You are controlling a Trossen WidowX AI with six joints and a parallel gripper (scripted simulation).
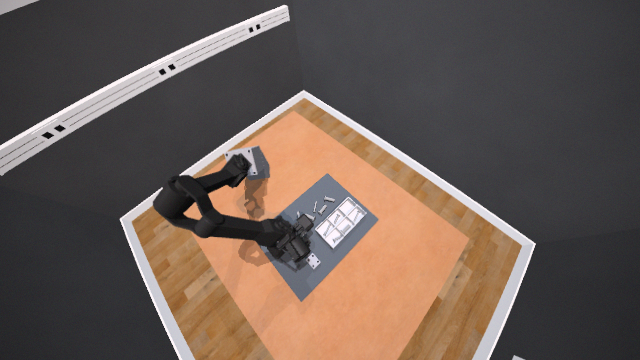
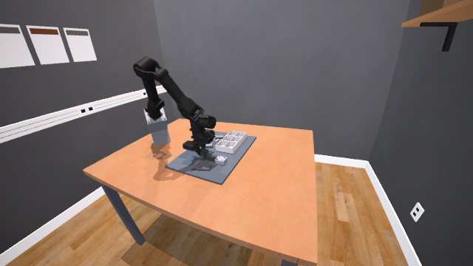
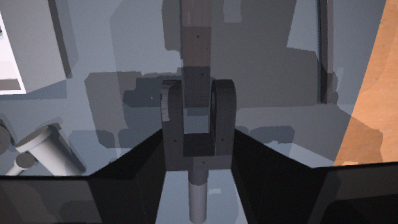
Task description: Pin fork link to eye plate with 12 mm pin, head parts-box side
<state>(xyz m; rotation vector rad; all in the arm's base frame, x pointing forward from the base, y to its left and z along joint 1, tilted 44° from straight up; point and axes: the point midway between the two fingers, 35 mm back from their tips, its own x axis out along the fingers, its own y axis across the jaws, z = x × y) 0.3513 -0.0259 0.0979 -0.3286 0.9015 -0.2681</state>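
My gripper (image 3: 197,134) is shut on the dark fork link (image 3: 199,120) and holds it low over the grey mat (image 1: 318,236). In the wrist view the fork's two cheeks stand on either side of a dark flat bar (image 3: 196,50), the eye plate's tongue, which runs away from me. The fork's round shank (image 3: 198,197) points back between my fingers. A grey headed pin (image 3: 45,149) lies on the mat at the lower left of the wrist view. In the top and exterior views the gripper (image 1: 295,242) (image 2: 199,147) hides the fork.
A white parts box (image 1: 341,222) (image 2: 230,141) with several compartments stands on the mat beside my gripper. Loose pins (image 1: 320,204) lie behind it. A small white block with holes (image 1: 313,260) (image 2: 222,159) lies close in front. The arm's grey pedestal (image 1: 252,162) stands at the table's edge.
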